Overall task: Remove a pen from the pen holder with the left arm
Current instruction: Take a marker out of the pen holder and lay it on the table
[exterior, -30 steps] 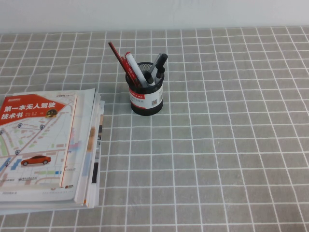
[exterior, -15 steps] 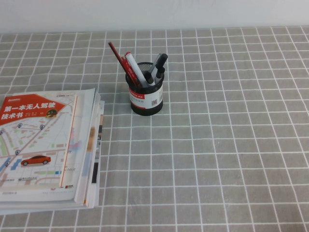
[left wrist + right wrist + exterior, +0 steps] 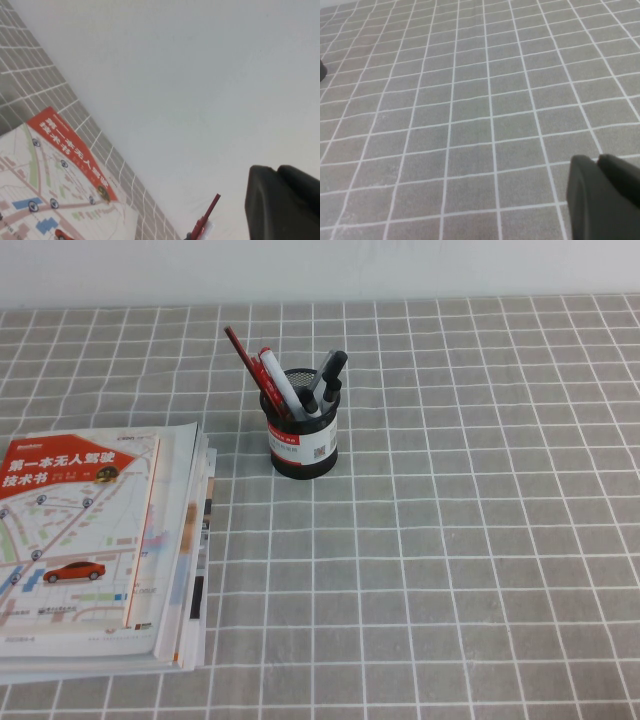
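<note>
Nearest, outside the high view, the left gripper (image 3: pixel 278 175) is up off the grey, white-gridded worktop (image 3: pixel 480 570) with its jaws clenched on nothing. The right gripper (image 3: pixel 598 162) hovers over bare grid, jaws likewise pressed together and empty. At 8 o'clock lies a stack of paper magazines (image 3: pixel 90 540), its red-and-white cover showing a map and a red car. Farther, near 12 o'clock, the black mesh cylindrical pen holder (image 3: pixel 303 445) stands upright, apart from the stack. It holds a thin red pencil (image 3: pixel 240 352) and a red-capped white marker (image 3: pixel 278 380) leaning toward 11 o'clock, and black-capped pens (image 3: pixel 332 375) tipped toward 1 o'clock. Behind is a plain white wall (image 3: pixel 320 270).
</note>
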Robot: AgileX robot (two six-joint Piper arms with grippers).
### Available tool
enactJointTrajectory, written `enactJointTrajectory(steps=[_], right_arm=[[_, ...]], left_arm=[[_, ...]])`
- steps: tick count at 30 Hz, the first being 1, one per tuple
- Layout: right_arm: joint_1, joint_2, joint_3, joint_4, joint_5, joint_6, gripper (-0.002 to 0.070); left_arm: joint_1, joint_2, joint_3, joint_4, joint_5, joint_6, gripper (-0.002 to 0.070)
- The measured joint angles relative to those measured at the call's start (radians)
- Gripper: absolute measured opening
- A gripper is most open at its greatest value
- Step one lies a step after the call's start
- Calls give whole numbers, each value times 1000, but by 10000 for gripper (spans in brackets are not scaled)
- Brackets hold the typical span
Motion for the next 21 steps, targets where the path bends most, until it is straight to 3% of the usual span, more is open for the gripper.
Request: enactJointTrajectory(steps=[6,11,15,18,21], right_arm=[[0,0,0,0,0,0,-13],[0,0,0,0,0,0,-13],[0,0,0,0,0,0,-12],[0,0,0,0,0,0,-13],[0,0,0,0,0,0,-10]], left_arm=[[-41,8,-98,54,140,32,-2],[-121,222,-433,170,250,336,-2],[-145,465,-655,209,313,469,11],[-149,646,-796,217,359,523,102],[-149,825,-897,191,410,548,332]])
